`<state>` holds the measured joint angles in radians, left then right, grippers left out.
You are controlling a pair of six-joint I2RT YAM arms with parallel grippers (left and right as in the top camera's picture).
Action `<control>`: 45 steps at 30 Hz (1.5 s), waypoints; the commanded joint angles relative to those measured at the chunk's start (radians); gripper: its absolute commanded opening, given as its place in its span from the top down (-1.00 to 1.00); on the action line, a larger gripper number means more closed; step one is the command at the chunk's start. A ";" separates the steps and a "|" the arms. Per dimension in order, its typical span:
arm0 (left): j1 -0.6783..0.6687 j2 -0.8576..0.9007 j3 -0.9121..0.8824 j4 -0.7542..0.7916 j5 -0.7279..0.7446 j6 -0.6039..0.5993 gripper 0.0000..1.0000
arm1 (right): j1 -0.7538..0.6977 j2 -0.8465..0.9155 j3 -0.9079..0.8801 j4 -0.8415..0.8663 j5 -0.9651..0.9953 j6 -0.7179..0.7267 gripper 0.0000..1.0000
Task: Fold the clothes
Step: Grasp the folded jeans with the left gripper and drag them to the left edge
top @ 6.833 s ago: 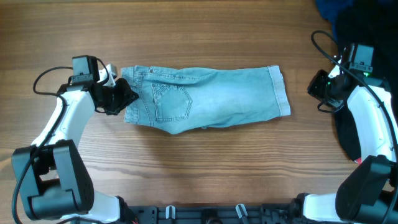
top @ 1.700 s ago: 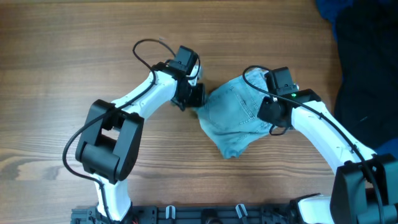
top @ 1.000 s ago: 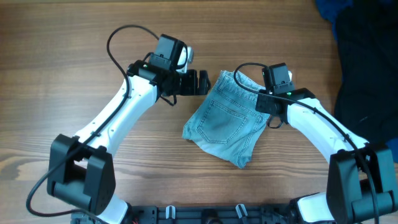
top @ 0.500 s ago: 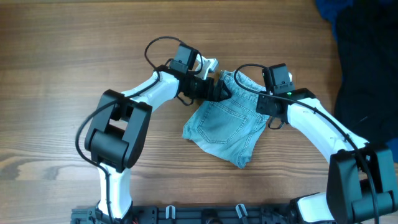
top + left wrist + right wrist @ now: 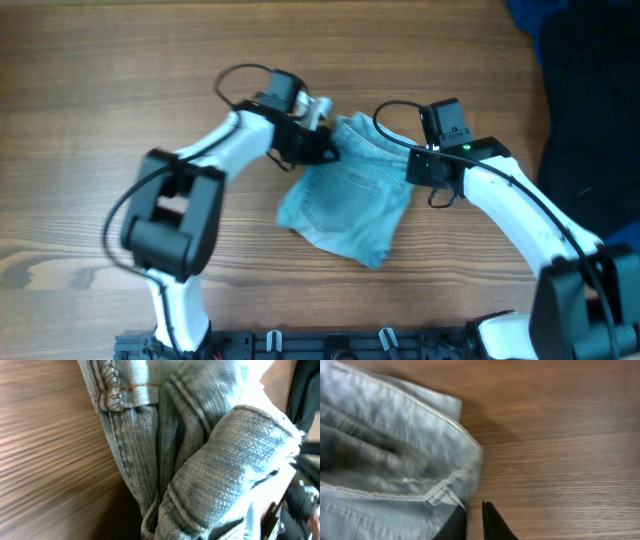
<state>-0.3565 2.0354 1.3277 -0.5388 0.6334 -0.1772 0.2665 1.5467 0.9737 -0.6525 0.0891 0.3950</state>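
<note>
Denim shorts (image 5: 345,195) sit folded in a rumpled bundle left of dark cloth pile (image 5: 590,80); squaring-up is left. Right gripper (image 5: 473,508) is shut at their edge; left gripper (image 5: 322,148) looks clamped on the denim

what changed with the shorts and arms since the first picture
The denim shorts, spread flat across the table before, are now a folded bundle in the middle. Both arms came inward: left claw and right claw sit at its top edge. The dark cloth pile stayed at the right.
</note>
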 commanded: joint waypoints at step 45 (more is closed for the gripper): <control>0.391 0.073 0.275 -0.208 -0.362 -0.019 -0.87 | -0.031 -0.273 0.030 -0.216 0.090 0.026 0.66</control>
<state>0.0292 2.0140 1.6142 -0.7296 0.2714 -0.1200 0.2340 1.2900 0.9848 -0.8570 0.1619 0.4068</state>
